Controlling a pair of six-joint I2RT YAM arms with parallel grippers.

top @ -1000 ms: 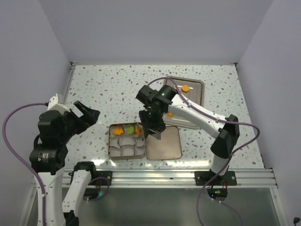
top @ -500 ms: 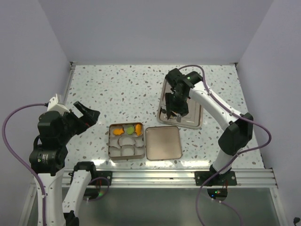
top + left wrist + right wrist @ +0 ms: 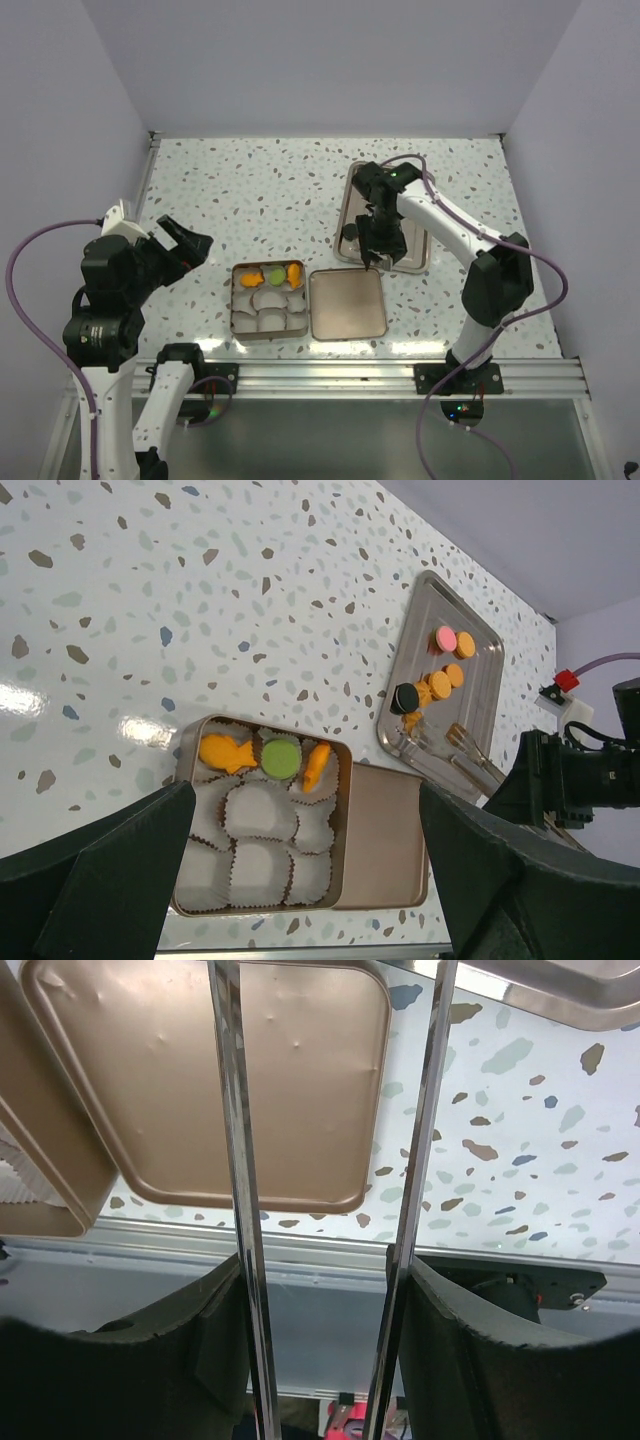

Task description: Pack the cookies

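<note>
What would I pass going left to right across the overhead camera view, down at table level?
In order: left gripper → tin → lid. The steel tray and right gripper overlap the lid's span, so they are left unplaced.
</note>
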